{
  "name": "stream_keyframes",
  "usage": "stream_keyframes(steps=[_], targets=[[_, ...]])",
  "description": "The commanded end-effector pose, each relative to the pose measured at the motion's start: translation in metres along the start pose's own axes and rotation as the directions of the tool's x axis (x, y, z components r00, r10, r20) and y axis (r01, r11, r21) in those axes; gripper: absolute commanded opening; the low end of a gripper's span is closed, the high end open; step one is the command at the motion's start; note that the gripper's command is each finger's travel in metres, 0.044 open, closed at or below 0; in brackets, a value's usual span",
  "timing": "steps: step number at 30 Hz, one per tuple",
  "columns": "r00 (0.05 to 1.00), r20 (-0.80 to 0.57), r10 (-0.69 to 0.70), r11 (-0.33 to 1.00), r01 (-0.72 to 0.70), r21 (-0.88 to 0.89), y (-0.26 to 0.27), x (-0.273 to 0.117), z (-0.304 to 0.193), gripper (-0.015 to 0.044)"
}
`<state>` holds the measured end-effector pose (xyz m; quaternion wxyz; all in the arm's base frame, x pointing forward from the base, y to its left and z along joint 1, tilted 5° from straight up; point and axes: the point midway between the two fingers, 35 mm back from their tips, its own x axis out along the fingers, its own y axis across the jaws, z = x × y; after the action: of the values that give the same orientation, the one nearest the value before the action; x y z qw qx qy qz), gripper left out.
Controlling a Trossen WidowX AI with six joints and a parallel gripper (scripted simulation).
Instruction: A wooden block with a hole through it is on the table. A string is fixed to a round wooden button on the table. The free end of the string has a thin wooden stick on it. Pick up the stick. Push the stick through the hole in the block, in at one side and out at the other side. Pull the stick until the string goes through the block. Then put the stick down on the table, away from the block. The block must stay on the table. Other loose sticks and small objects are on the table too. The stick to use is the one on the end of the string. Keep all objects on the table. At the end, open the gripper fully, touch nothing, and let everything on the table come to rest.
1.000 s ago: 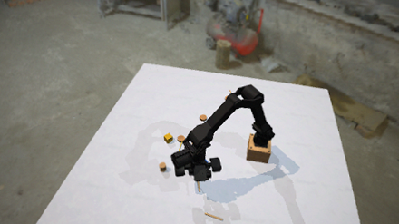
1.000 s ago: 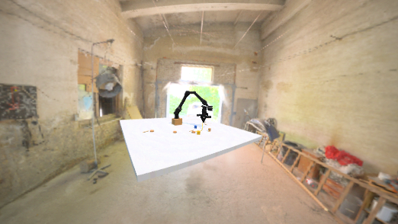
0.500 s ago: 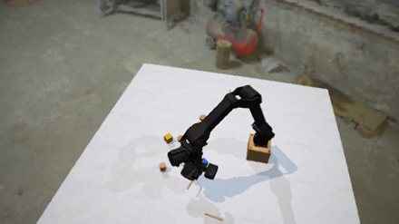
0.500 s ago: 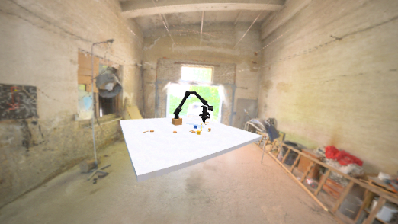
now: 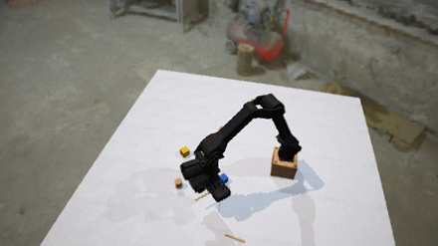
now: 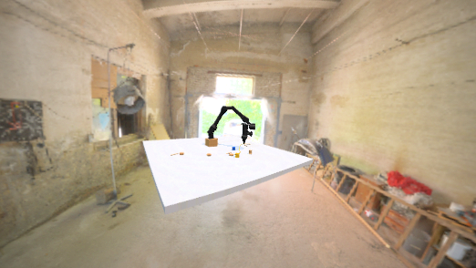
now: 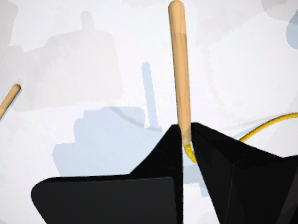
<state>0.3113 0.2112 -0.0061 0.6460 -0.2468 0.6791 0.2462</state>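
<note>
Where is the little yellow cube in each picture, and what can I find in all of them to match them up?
Top: the yellow cube is left of the picture's middle and a bit lower.
Exterior: it's just below the picture's middle, below the tool.
Wrist: it isn't in this one.
Match them with: the black tool, which shows in all three.
</note>
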Motion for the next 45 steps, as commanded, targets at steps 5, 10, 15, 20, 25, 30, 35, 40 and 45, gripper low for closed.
stream_keyframes(steps=[5, 10, 15, 20, 25, 30, 35, 40, 45], targets=[[1.000, -0.006, -0.004, 0.960, 0.006, 0.279, -0.008, 0.002, 0.003, 0.0000], [1.000, -0.006, -0.004, 0.893, 0.006, 0.451, -0.013, 0.002, 0.005, 0.0000], [1.000, -0.005, -0.004, 0.795, 0.007, 0.607, -0.017, 0.002, 0.007, 0.0000], [1.000, -0.004, -0.005, 0.669, 0.007, 0.743, -0.022, 0.002, 0.008, 0.0000], [1.000, -0.004, -0.005, 0.521, 0.006, 0.853, -0.026, 0.002, 0.010, 0.0000], [1.000, -0.003, -0.005, 0.356, 0.005, 0.935, -0.031, 0.002, 0.012, 0.0000], [1.000, -0.003, -0.006, 0.178, 0.004, 0.984, -0.036, 0.002, 0.013, 0.0000], [1.000, -0.002, -0.006, -0.006, 0.002, 1.000, -0.040, 0.002, 0.015, 0.0000], [1.000, -0.002, -0.006, -0.190, 0.001, 0.982, -0.045, 0.002, 0.016, 0.0000]])
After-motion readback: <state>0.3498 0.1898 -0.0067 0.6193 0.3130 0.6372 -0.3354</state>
